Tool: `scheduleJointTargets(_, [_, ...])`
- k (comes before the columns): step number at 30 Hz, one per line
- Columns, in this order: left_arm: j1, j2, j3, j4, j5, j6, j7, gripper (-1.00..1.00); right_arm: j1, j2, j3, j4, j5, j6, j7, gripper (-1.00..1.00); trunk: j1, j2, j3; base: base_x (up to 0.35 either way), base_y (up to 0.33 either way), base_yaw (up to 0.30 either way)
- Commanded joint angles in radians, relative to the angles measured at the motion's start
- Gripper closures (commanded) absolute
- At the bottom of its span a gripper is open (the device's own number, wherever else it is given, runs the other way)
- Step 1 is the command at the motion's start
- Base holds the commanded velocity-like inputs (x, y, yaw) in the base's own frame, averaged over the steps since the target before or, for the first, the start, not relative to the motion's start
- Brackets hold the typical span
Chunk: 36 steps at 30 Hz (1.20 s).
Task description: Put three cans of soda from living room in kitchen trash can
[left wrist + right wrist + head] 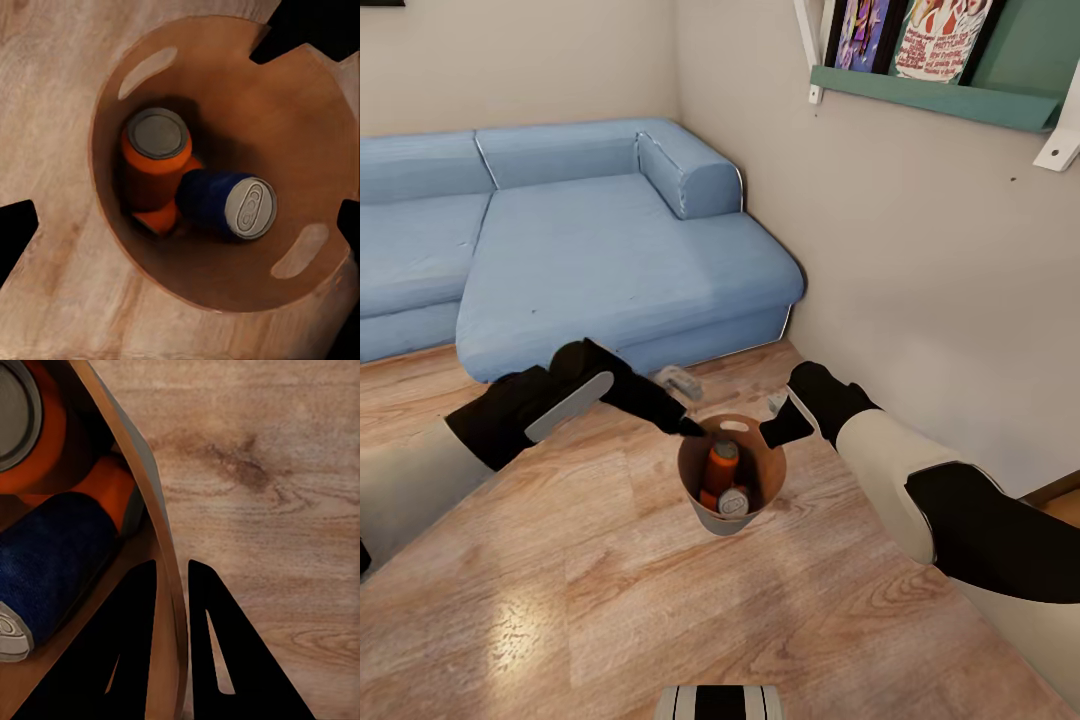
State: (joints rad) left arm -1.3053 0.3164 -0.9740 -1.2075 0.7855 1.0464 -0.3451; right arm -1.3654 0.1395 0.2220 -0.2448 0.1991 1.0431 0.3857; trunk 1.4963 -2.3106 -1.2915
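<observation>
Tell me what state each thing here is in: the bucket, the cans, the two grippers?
tash can: upright on the wood floor, cans inside
orange can: in the bucket, leaning
blue can: in the bucket, tipped over
right gripper: shut on the tash can's rim
left gripper: over the bucket, open

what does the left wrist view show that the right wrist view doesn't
Left wrist alone: the whole round rim of the bucket, both handle cut-outs, and the silvery tops of an orange can and a blue can.

Right wrist alone: a close-up of the right end effector, its fingers straddling the bucket wall.

Both: orange and blue cans inside the bucket, and the wood floor.
</observation>
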Motion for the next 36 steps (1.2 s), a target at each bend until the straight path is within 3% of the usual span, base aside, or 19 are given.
scheduleJointTargets(1, [0.0,0.03,0.001,-0.025,0.009,0.001,0.0,-1.0,-0.001,0.0,-0.009,0.0,-0.029,0.004,0.004,1.0,0.0,0.0,0.0,0.0,0.0,0.0])
scheduleJointTargets(3, [0.01,0.117,0.003,-0.084,0.022,0.001,0.004,-1.0,0.0,0.0,-0.009,0.002,-0.029,0.004,0.004,1.0,0.0,0.0,0.0,0.0,0.0,0.0])
scheduleJointTargets(4, [0.026,0.146,0.004,-0.098,0.023,0.001,0.012,-1.0,0.0,0.0,-0.009,0.003,-0.029,0.004,0.004,1.0,0.0,0.0,0.0,0.0,0.0,0.0])
scheduleJointTargets(7, [0.108,0.183,0.016,-0.104,0.02,-0.021,0.06,-1.0,0.0,-0.001,-0.01,0.004,-0.029,0.004,0.004,1.0,0.0,0.0,0.0,0.0,0.0,0.0])
scheduleJointTargets(11, [0.246,0.195,0.07,-0.07,0.019,-0.196,0.168,-1.0,0.0,-0.002,-0.012,0.005,-0.029,0.004,0.004,1.0,0.0,0.0,0.0,0.0,0.0,0.0])
scheduleJointTargets(14, [0.341,0.198,0.104,-0.054,0.019,-0.288,0.22,-1.0,0.0,-0.004,-0.015,0.006,-0.032,0.004,0.004,1.0,0.0,0.0,0.0,0.0,0.0,0.0])
scheduleJointTargets(15, [0.393,0.199,0.113,-0.038,0.018,-0.367,0.24,-1.0,0.0,-0.005,-0.016,0.007,-0.033,0.004,0.004,1.0,0.0,0.0,0.0,0.0,0.0,0.0])
scheduleJointTargets(19, [0.466,0.198,0.121,0.038,0.018,-0.563,0.268,-1.0,0.0,-0.009,-0.019,0.007,-0.035,0.004,0.005,1.0,0.011,-0.021,-0.009,0.0,0.0,0.0])
scheduleJointTargets(22, [0.489,0.198,0.121,0.06,0.019,-0.629,0.272,-1.0,0.0,-0.016,-0.019,0.009,-0.036,0.004,0.005,1.0,0.023,-0.042,-0.019,0.0,0.0,0.0])
scheduleJointTargets(25, [0.496,0.202,0.123,0.065,0.019,-0.648,0.273,-1.0,0.001,-0.024,-0.018,0.01,-0.036,0.004,0.005,1.0,0.034,-0.063,-0.028,0.0,0.0,0.0])
scheduleJointTargets(36, [0.5,0.205,0.124,0.071,0.018,-0.658,0.276,-1.0,0.002,-0.03,-0.018,0.01,-0.036,0.004,0.006,1.0,0.077,-0.14,-0.063,0.0,0.0,0.0])
